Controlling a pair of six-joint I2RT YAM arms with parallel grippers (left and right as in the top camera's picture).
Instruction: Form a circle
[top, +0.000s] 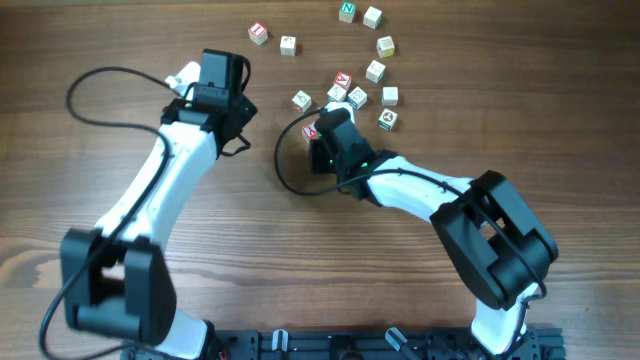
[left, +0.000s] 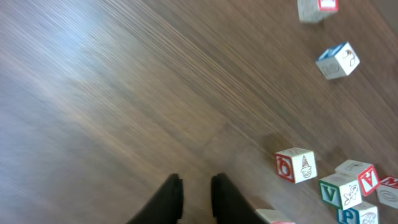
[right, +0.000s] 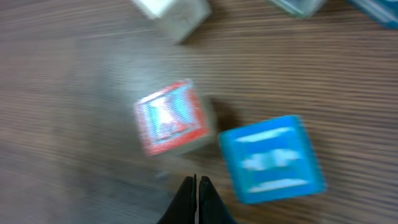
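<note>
Left gripper (left: 194, 198) slightly open, empty, over bare table (left: 112, 93); right gripper (right: 197, 196) pinched tight, empty, just short of a red-faced block (right: 171, 118) and a blue-faced block (right: 270, 158) — print too blurred to read; wooden blocks (top: 375, 70) strewn at the far middle, not in a ring — legible: green N block (top: 347, 11), red A block (left: 368, 177), green V block (left: 339, 190).

Overhead: bright, even light, sharp except for the motion-blurred left arm, with only soft, faint shadows on the table (top: 300, 280). Left wrist: a pale sheen of glare lies across the upper-left wood, the grain is slightly smeared, and the cubes (left: 296, 165) at right are fairly crisp. Right wrist: heavy blur. The red-faced cube (right: 171, 118) and blue-faced cube (right: 270, 158) are smeared, with a dark shadow between them.
</note>
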